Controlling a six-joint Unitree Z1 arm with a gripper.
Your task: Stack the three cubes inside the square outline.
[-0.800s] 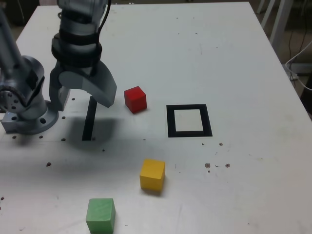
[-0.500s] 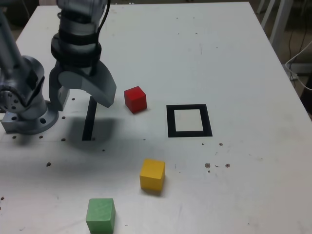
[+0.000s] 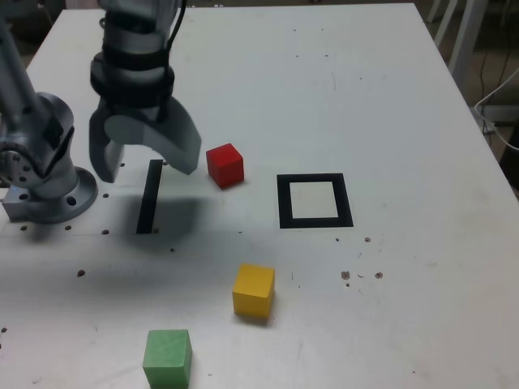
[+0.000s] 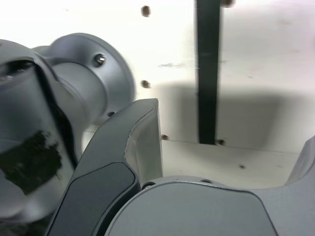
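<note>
Gripper [image 3: 148, 172]: one, spread, empty, raised. Red cube [image 3: 225, 166]: one, just beyond the fingers, toward the exterior view's right.

**Grey metal arm [image 3: 45, 150] with a black section above its claw [image 3: 148, 172]**

At the left of the exterior view's frame, the robot's base [image 3: 53, 207] is a silvery grey round foot on a flat plate, with dark screw holes in its rim. Above it sits a rounded, smooth grey joint [image 3: 28, 154] with a dark curved band. In the upper left, a chunky black section [image 3: 132, 81] has rounded bulges, and a thin dark cable [image 3: 176, 28] runs beside it. The claw is matte grey, with broad, curved fingers. The wrist view shows fine seams around its smooth panels [image 4: 192, 211], a shiny round screw [image 4: 99, 59] in a grey flange, and a dark, mottled patch [image 4: 32, 162] on the arm.
</note>
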